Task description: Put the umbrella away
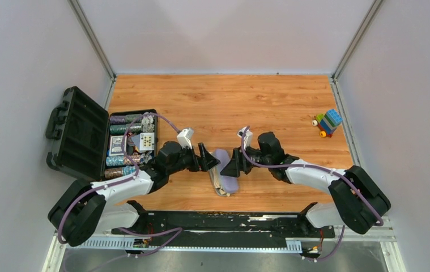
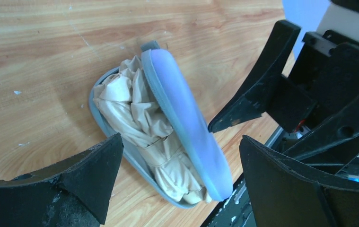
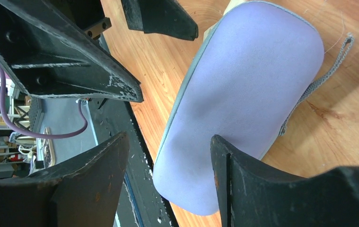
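- The wooden table (image 1: 229,102) fills the middle of the overhead view. Both arms reach in from the bottom edge and meet just below its centre.
- An open black carry case (image 1: 82,133) sits at the left of that view, well apart from the work.
- The lilac hard case (image 1: 225,171) lies at lower centre between the two grippers. Its lid (image 2: 182,127) is propped up at a slant, neither flat open nor shut.
- The umbrella (image 2: 139,127) is bunched as beige fabric inside the lower shell and bulges above the rim under the tilted lid.
- The left gripper (image 2: 181,142) has its jaws spread wide on the open side of the case and holds nothing.
- The right gripper (image 3: 169,139) has its jaws moderately parted, framing the lid's lower end from behind. No firm clamp is visible.
- A grey strap loop (image 3: 319,75) trails off the case at upper right of the right wrist view.
- A small block toy (image 1: 327,122) stands at far right, uninvolved.
- Judged step: closing the case. The next move calls for pressing the lid down while keeping the fabric tucked inside the rim.
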### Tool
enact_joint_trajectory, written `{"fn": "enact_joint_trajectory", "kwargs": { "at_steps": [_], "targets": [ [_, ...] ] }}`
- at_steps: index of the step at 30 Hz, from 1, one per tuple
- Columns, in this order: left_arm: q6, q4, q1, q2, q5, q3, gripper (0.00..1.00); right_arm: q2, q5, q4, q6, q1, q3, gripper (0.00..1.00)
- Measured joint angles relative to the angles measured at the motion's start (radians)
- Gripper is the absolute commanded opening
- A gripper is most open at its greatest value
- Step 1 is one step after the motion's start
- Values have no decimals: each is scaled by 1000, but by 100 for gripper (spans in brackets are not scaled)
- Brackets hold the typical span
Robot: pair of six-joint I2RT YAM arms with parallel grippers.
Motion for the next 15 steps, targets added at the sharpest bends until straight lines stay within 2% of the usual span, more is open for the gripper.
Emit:
{"fn": "enact_joint_trajectory", "kwargs": {
  "at_steps": [5,12,15],
  "targets": [
    [16,-18,0,-12,-15,2,100,-4,13,11,19,28,-3,63],
    [20,17,-11,131,-18,2,100,-8,35,40,37,36,-21,63],
    [17,79,-23,182,-10,3,90,-4,43,52,41,37,-31,63]
  ]
}}
